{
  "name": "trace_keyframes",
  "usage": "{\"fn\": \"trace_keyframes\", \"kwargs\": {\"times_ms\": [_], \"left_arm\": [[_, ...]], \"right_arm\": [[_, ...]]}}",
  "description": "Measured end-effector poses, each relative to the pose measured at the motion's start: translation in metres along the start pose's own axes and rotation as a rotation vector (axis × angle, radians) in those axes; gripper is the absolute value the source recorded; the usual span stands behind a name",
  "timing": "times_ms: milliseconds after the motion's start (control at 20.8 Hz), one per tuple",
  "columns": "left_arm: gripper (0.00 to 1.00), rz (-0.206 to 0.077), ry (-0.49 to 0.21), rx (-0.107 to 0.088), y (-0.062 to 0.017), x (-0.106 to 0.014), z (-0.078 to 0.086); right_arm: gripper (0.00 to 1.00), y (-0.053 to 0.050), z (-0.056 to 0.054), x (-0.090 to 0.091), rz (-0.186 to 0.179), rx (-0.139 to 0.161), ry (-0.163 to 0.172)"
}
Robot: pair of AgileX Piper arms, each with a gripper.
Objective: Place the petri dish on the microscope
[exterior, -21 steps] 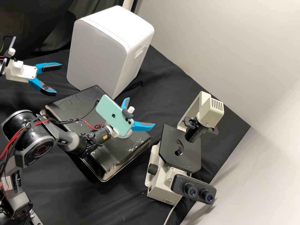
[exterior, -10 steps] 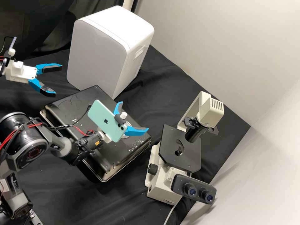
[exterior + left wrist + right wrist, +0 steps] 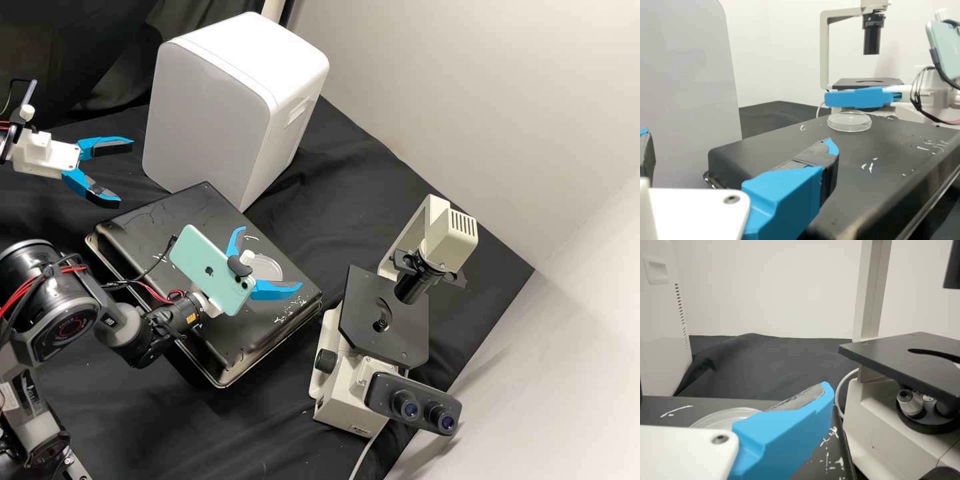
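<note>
While the clear, round plastic petri dish (image 3: 849, 121) lies flat on the scuffed black metal tray (image 3: 150, 223), the right claw (image 3: 270, 259) hangs over it spread open, 1 blue finger on each side.

The straddle appears meant for a pinch across the dish's rim; whether either finger touches it cannot be told. The white-bodied microscope (image 3: 340, 393) stands just beside the tray on the black-draped tabletop (image 3: 347, 173), its flat black stage (image 3: 383, 320) higher than the tray, so the dish will likely need a level lift. The left claw (image 3: 124, 169), open and holding nothing, hovers near the tray's far corner by the tall white box-shaped appliance (image 3: 227, 100), apart from the work.
</note>
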Motion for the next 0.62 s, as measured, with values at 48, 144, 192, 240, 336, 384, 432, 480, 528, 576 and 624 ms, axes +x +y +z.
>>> {"fn": "trace_keyframes", "kwargs": {"times_ms": [48,144,192,240,336,384,432,480,528,576,624], "left_arm": [[1.00,0.000,0.000,0.000,0.0000,0.000,0.000],[1.00,0.000,0.000,0.000,0.0000,0.000,0.000],[1.00,0.000,0.000,0.000,0.0000,0.000,0.000],[1.00,0.000,0.000,0.000,0.0000,0.000,0.000],[1.00,0.000,0.000,-0.001,0.0000,0.000,0.000],[1.00,0.000,0.000,-0.005,0.0000,0.000,0.000],[1.00,0.000,0.000,-0.007,0.0000,0.000,0.000],[1.00,0.000,0.000,-0.008,0.0000,0.000,0.000],[1.00,0.000,0.000,-0.008,0.0000,0.000,0.000],[1.00,0.000,0.000,-0.011,0.0000,0.000,0.000],[1.00,0.000,0.000,-0.014,0.0000,0.000,0.000]], "right_arm": [[1.00,-0.001,0.000,-0.001,-0.005,-0.002,0.001],[1.00,-0.003,0.002,-0.002,-0.010,-0.002,0.002],[1.00,-0.005,0.003,-0.002,-0.015,-0.002,0.000],[1.00,-0.006,0.005,-0.002,-0.019,-0.001,-0.004],[1.00,-0.009,0.007,-0.002,-0.031,0.000,-0.014],[1.00,-0.011,0.009,-0.001,-0.041,0.001,-0.021],[1.00,-0.013,0.010,-0.001,-0.049,0.001,-0.025],[1.00,-0.015,0.012,0.000,-0.058,0.002,-0.033],[1.00,-0.017,0.014,0.001,-0.065,0.003,-0.040],[1.00,-0.018,0.015,0.002,-0.069,0.003,-0.044],[1.00,-0.019,0.016,0.004,-0.071,0.004,-0.049]]}}
